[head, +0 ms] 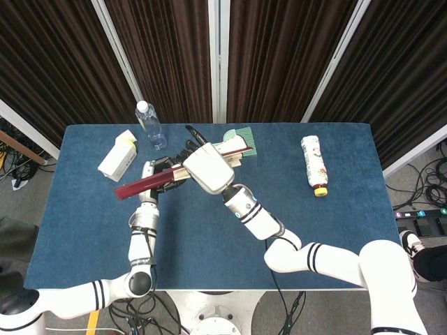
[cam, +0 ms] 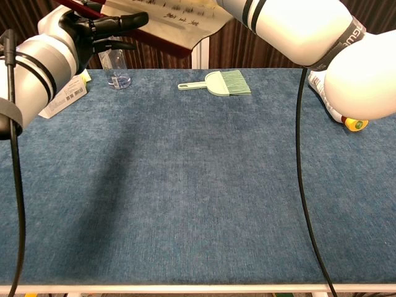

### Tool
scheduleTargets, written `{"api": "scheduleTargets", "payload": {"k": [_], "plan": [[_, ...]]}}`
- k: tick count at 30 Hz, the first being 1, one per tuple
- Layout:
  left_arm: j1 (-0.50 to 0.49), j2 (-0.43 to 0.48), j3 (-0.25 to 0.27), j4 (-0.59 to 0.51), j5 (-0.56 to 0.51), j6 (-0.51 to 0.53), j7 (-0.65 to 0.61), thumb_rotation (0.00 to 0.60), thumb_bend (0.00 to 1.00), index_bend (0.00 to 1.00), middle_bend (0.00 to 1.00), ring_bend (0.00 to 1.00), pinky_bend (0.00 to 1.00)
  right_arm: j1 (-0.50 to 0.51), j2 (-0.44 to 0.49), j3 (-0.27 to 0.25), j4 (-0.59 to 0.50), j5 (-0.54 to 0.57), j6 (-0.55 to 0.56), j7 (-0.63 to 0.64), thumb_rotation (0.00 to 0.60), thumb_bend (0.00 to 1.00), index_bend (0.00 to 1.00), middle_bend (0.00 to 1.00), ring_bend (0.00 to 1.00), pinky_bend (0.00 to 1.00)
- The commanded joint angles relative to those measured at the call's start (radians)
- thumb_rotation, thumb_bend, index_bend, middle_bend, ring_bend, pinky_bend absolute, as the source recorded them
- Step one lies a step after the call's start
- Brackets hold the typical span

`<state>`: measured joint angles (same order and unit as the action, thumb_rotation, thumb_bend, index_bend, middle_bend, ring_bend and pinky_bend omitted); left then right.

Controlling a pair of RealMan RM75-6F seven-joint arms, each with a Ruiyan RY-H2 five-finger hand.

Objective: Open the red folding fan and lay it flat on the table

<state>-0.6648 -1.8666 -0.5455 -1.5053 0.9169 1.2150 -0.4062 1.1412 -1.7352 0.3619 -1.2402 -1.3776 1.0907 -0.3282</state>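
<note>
The red folding fan is held in the air above the back left of the blue table. In the chest view its cream leaf with black writing shows partly spread, with a red edge below it. My right hand grips the fan near its middle, white back toward the head camera. My left hand holds the red outer guard just left of the right hand. In the chest view the left hand reaches its dark fingers rightward under the fan. My right hand itself is out of the chest view.
At the back left stand a clear water bottle and a white carton. A green hand brush lies at the back centre. A white bottle with an orange cap lies at the back right.
</note>
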Motion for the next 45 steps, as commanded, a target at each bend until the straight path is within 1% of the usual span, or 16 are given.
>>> {"api": "scheduleTargets", "payload": {"k": [1,4,7,12,16,20,26,30,32,35,38,42,45], "plan": [[0.006,0.017,0.026,0.026,0.020,-0.011,0.034,0.600,0.31,0.76,0.73,0.49,0.46,-0.007,0.011,-0.005,-0.012,-0.005,0.005,0.009,0.600,0.76,0.83,0.63,0.38,0.12],[0.015,0.045,0.069,0.068,0.067,-0.003,0.092,0.600,0.31,0.76,0.73,0.49,0.47,-0.026,0.036,-0.022,-0.036,-0.022,0.015,0.025,0.600,0.76,0.83,0.63,0.38,0.12],[0.031,0.076,0.116,0.115,0.130,0.026,0.150,0.600,0.31,0.76,0.73,0.49,0.47,-0.056,0.077,-0.054,-0.060,-0.053,0.030,0.055,0.600,0.76,0.83,0.63,0.38,0.12],[0.055,0.112,0.171,0.200,0.228,0.089,0.216,0.600,0.31,0.76,0.73,0.49,0.47,-0.116,0.143,-0.116,-0.088,-0.108,0.060,0.152,0.600,0.76,0.83,0.63,0.39,0.12],[0.060,0.113,0.213,0.289,0.313,0.150,0.273,0.600,0.31,0.76,0.72,0.49,0.47,-0.156,0.177,-0.157,-0.076,-0.155,0.096,0.227,0.600,0.76,0.83,0.63,0.39,0.11],[0.058,0.093,0.249,0.389,0.394,0.205,0.303,0.600,0.31,0.76,0.72,0.49,0.47,-0.183,0.217,-0.202,-0.069,-0.202,0.102,0.306,0.600,0.76,0.82,0.63,0.39,0.10],[0.051,0.069,0.282,0.503,0.466,0.252,0.339,0.600,0.31,0.75,0.72,0.49,0.47,-0.200,0.281,-0.246,-0.079,-0.223,0.055,0.347,0.600,0.76,0.81,0.63,0.38,0.09],[0.051,0.052,0.291,0.552,0.489,0.274,0.354,0.600,0.31,0.75,0.72,0.49,0.47,-0.209,0.307,-0.271,-0.077,-0.253,0.048,0.338,0.600,0.76,0.80,0.63,0.38,0.08],[0.052,0.039,0.297,0.573,0.501,0.287,0.364,0.600,0.31,0.75,0.72,0.49,0.47,-0.213,0.307,-0.283,-0.055,-0.286,0.068,0.340,0.600,0.74,0.79,0.63,0.38,0.08],[0.051,0.021,0.311,0.606,0.518,0.297,0.383,0.600,0.31,0.75,0.72,0.49,0.47,-0.223,0.288,-0.304,0.007,-0.343,0.117,0.340,0.600,0.70,0.78,0.62,0.37,0.06],[0.051,0.003,0.325,0.637,0.532,0.299,0.398,0.600,0.31,0.74,0.72,0.49,0.47,-0.239,0.269,-0.319,0.039,-0.353,0.136,0.385,0.600,0.66,0.76,0.62,0.36,0.04],[0.051,-0.012,0.334,0.667,0.543,0.300,0.406,0.600,0.31,0.74,0.72,0.49,0.47,-0.253,0.277,-0.340,0.042,-0.354,0.121,0.402,0.600,0.66,0.75,0.61,0.35,0.03],[0.049,-0.020,0.332,0.692,0.543,0.297,0.412,0.600,0.31,0.74,0.72,0.49,0.47,-0.260,0.305,-0.350,0.009,-0.348,0.100,0.399,0.600,0.65,0.73,0.61,0.34,0.02]]}}
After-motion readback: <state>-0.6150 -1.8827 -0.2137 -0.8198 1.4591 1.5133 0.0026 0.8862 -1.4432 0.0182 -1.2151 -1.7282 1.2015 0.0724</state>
